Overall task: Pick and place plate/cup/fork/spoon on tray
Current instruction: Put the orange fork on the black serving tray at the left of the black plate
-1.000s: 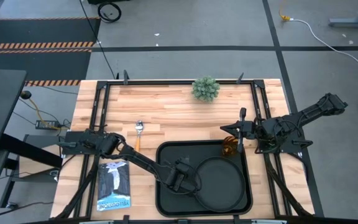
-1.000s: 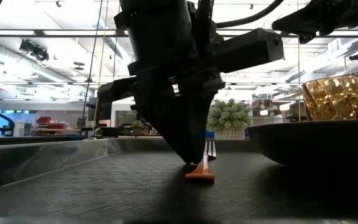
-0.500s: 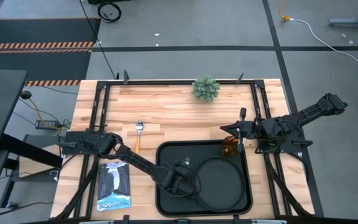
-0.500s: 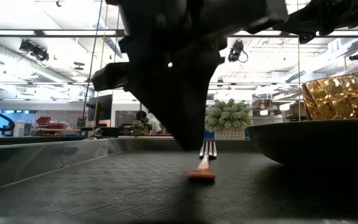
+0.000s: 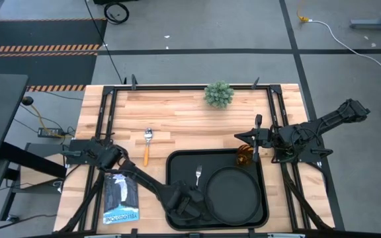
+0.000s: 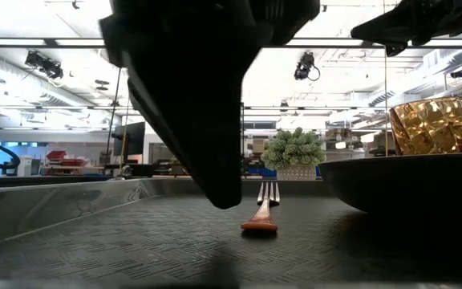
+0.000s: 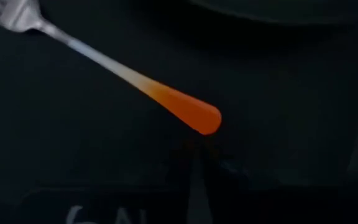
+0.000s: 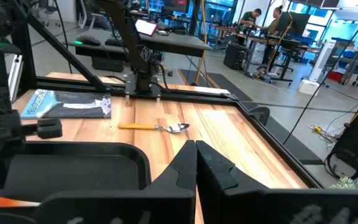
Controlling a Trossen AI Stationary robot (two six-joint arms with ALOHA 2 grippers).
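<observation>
The black tray (image 5: 177, 165) lies at the table's near middle. The orange-handled fork (image 5: 198, 175) lies flat on the tray's floor, tines toward the far edge; it also shows in the low view (image 6: 261, 218) and the left wrist view (image 7: 179, 109). The round black plate (image 5: 235, 193) rests on the tray's right half. The amber cup (image 5: 245, 156) stands at the tray's far right corner. The spoon (image 5: 147, 144) lies on the wood left of the tray. My left gripper (image 5: 189, 201) is shut, above the tray just near of the fork's handle end. My right gripper (image 5: 239, 137) is shut, above the cup's far side.
A potted plant (image 5: 218, 94) stands at the far edge. A booklet (image 5: 121, 197) lies at the near left, beside the tray. A black frame rims the table. Bare wood lies between the plant and the tray.
My left gripper has risen off the fork's handle end and drawn back toward the table's near edge. The fork has stayed flat on the tray where it was.
</observation>
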